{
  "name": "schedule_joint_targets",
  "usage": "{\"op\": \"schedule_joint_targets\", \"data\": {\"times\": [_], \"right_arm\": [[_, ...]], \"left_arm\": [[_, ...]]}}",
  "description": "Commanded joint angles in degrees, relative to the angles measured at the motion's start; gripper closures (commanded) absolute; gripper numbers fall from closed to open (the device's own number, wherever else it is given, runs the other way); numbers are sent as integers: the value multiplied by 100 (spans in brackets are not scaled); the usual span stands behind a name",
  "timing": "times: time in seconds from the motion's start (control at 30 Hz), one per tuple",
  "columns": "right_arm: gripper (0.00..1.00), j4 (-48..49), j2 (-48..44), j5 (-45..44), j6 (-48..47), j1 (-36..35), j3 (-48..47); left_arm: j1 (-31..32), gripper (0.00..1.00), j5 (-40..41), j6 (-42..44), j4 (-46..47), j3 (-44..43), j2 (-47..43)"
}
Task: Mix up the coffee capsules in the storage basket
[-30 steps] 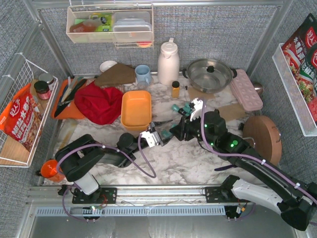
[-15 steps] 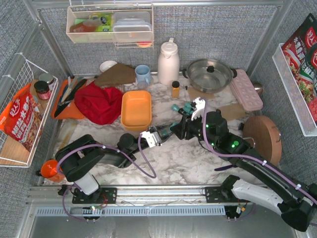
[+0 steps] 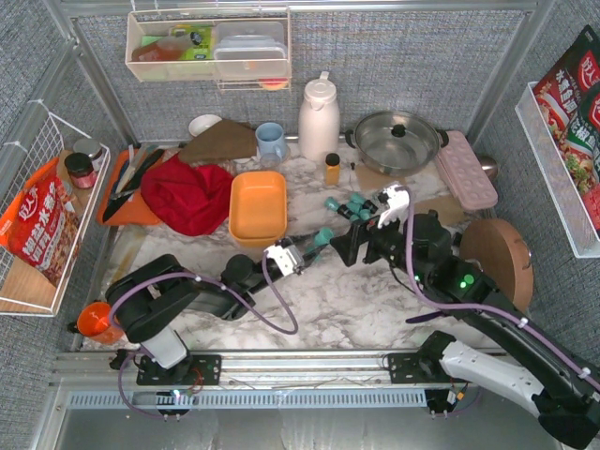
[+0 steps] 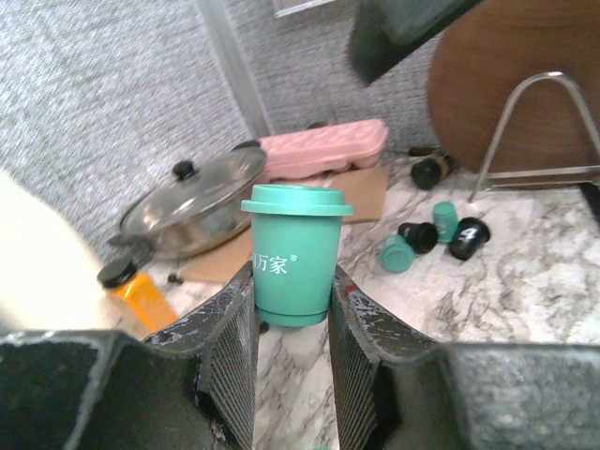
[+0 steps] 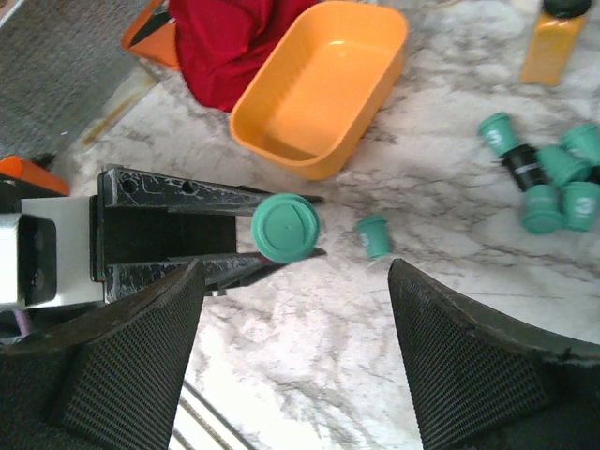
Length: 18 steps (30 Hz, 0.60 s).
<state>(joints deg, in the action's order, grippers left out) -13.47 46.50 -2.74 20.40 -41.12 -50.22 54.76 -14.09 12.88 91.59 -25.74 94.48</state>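
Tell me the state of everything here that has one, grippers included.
left gripper, shut on the teal capsule
teal capsule, held upright
right gripper, open, empty
storage basket, upright, empty
loose capsules, lying outside the storage basket
pan, lid on
amber bottle, upright, capped
egg tray, closed

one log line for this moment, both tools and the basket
left tool: shut on teal capsule, upright | right tool: open, empty | basket: empty | other capsules: loose on table
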Motion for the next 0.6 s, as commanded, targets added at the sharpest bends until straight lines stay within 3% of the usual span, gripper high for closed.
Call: {"op": "schedule_joint_targets", "data": {"times": [0.0, 0.13, 0.23, 0.3, 0.43, 0.57], "right_arm": [[15, -460, -202, -906, -515, 7, -169], [1, -539, -309, -1841, -1038, 37, -79], [1, -370, -416, -3270, -562, 105, 193], [1, -98, -483, -3387, -843, 211, 389], [1, -13, -503, -3556, -933, 264, 499], [1, -53, -420, -3474, -748, 267, 550]], "left_arm": [[-37, 68, 1220, -297, 250, 100, 35], [-346, 64, 2801, -1262, -339, 123, -250], [-729, 67, 3510, -2167, -2242, -280, -719], [-974, 68, 3939, -2730, -3728, -775, -890], [-1477, 66, 3678, -3119, -5336, -1487, -811], [-1982, 66, 3276, -3469, -6243, -2127, -461]]}}
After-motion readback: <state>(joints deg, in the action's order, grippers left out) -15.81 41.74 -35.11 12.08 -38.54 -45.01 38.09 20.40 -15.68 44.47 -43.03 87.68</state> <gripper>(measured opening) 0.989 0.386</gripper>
